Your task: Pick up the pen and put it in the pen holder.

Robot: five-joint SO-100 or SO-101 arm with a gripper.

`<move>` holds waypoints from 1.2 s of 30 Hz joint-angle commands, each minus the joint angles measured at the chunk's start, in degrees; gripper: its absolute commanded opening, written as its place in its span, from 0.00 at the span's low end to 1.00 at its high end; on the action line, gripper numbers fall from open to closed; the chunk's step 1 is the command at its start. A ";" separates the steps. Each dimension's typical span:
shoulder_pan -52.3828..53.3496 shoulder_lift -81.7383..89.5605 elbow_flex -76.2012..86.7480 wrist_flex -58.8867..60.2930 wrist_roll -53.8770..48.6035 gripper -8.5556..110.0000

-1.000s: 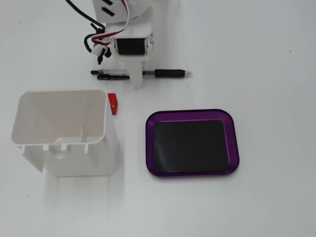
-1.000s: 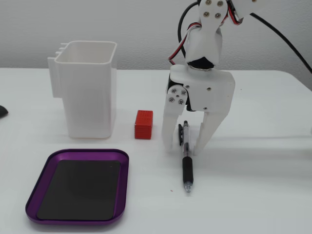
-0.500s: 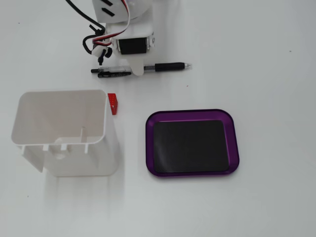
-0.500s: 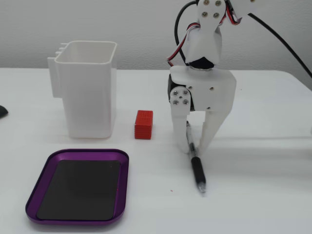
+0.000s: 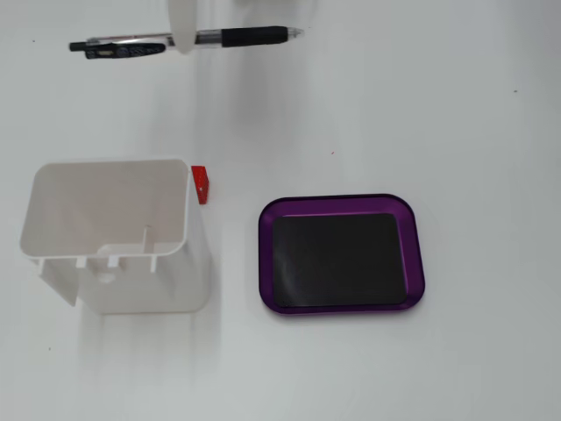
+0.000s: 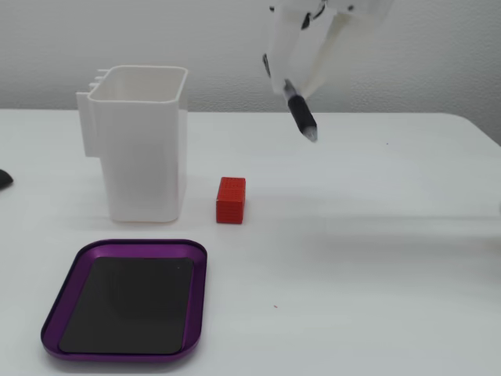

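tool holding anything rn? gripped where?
Yes: the tool is shut on the pen, gripped around mid-barrel between the clip end and the black rubber sleeve, lifted clear of the table.

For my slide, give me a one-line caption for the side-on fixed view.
Gripper holds the pen lifted above the table, right of the white pen holder.

The pen holder point(image 5: 110, 237) looks smooth white plastic; the tray point(image 5: 342, 203) has a glossy purple rim and matt black centre; the surface point(image 5: 491, 132) is matt white.
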 commanded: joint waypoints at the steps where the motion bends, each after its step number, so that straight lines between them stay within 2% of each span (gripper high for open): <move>1: 3.16 3.08 -5.89 -0.53 -5.45 0.07; 9: 6.50 3.16 -6.06 -20.57 -17.93 0.07; 16: 6.33 1.14 -6.06 -36.30 -22.06 0.07; 25: 6.86 -10.99 -6.77 -43.59 -20.04 0.07; 33: 4.57 -12.13 -6.68 -45.97 -18.72 0.07; 36: 4.39 -12.13 -6.15 -45.97 -22.06 0.07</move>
